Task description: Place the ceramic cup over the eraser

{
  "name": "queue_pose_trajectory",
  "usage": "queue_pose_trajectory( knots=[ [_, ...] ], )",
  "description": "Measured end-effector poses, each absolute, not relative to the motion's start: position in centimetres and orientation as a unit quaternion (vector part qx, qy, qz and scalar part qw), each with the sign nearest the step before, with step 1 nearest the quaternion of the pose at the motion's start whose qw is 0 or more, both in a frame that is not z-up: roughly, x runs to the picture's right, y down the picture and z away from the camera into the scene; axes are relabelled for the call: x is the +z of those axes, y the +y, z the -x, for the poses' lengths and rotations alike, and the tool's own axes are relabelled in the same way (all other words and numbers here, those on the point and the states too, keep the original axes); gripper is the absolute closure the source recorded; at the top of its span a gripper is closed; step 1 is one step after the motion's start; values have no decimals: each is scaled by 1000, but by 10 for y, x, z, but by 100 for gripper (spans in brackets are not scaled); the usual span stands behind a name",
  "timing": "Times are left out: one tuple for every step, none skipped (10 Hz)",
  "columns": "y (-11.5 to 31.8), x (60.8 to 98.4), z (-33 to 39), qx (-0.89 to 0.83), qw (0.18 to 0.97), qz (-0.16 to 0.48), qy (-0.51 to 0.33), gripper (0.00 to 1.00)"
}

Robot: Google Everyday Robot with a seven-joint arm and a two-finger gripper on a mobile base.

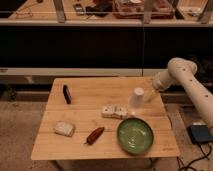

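Note:
The ceramic cup (pixel 137 97), small and white, stands upside down on the right part of the wooden table (pixel 85 110). The eraser (pixel 66 93), a slim black block, stands near the table's far left, well apart from the cup. My gripper (pixel 149 94) is at the end of the white arm that reaches in from the right. It sits just right of the cup, close to its side; I cannot tell whether it touches the cup.
A round green plate (pixel 135 135) lies at the front right. A white patterned box (pixel 114 111) lies in the middle, just left of the cup. A pale pad (pixel 64 128) and a red-brown object (pixel 94 135) lie at the front left. A dark device (pixel 200 133) is on the floor at right.

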State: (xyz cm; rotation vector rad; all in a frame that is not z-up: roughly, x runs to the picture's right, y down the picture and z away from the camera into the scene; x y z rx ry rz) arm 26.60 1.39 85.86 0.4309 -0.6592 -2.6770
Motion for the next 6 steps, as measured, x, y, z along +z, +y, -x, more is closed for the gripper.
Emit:
queue_pose_trajectory(
  knots=[
    [17,863,-264,-943,174,-156,-237,20],
    [22,869,-256,-940,169,-165,-246,20],
    [24,873,-251,-939,165,-171,-250,20],
    [26,876,-243,-936,160,-181,-255,20],
    [27,880,-234,-933,154,-192,-262,20],
    [28,883,-228,-931,150,-198,-267,20]
  ],
)
